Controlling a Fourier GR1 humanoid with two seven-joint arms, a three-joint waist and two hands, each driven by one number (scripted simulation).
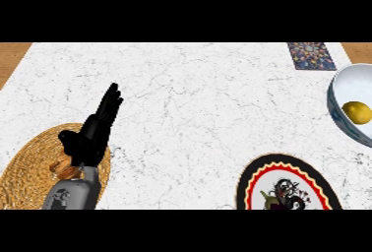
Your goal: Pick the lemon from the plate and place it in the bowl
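One big white counter (196, 98) with thin grey cracks fills most of what I see, and brown wood shows past its far corners. On it, at my left, lies a round woven straw mat (29, 172). My left hand (91, 135) is over the mat's right edge, fingers straight and open, pointing away from me, holding nothing. A small brown thing peeks out just under my wrist; I cannot tell what it is. At my right and near me sits the plate (254, 182), black with red and yellow rings and a dark picture in the middle. The white bowl (340, 106) is farther away at the right edge, partly cut off. A small dark patterned tile (311, 55) lies beyond the bowl. The lemon (356, 111) is smallest: yellow, round, resting inside the bowl.
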